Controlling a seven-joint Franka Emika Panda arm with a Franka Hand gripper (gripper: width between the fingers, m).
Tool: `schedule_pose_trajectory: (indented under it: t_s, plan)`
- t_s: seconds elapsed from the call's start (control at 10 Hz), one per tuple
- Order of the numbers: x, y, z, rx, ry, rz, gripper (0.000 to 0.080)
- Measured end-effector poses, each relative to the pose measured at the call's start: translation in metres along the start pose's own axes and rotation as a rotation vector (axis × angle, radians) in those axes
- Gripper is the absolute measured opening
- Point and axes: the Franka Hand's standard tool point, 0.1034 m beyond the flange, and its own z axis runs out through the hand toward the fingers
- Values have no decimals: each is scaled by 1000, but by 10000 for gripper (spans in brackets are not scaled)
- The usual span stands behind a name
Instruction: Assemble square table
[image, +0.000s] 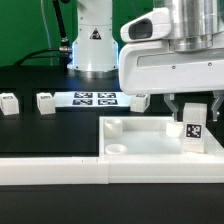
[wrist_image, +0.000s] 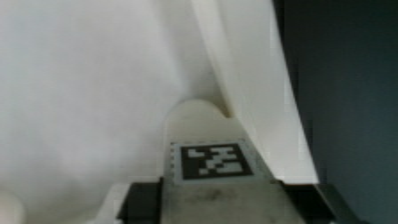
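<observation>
Holding a leg (image: 193, 132) over the square table top's (image: 112, 130) corner.
The gripper (image: 193, 118) is clenching the tagged leg between its fingers, just beside the rim; next is likely screwing it into the corner socket.

Tabletop rim (wrist_image: 246, 60) close beside leg (wrist_image: 214, 150)

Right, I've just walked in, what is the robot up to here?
The arm's gripper is shut on a short white leg and holds it upright over the square table top, by its near rim toward the exterior view's right. Whether the leg touches the top cannot be told. A spare leg and a second spare leg lie loose at the exterior view's left.
</observation>
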Motion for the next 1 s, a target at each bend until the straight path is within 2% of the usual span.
schedule_pose_trajectory:
  t_s: [0.3,0.5,0.6,0.8,1.0]
  plan:
    - [1,0,-1,25,-27,455,296]
    - [1,-1,0,74,-77,799,296]
    - [1,-1,-1,85,-93,893,296]
    - [-1,-5,0,93,-117,1076,296]
    - [-4,-7,2,83,-127,1163,295]
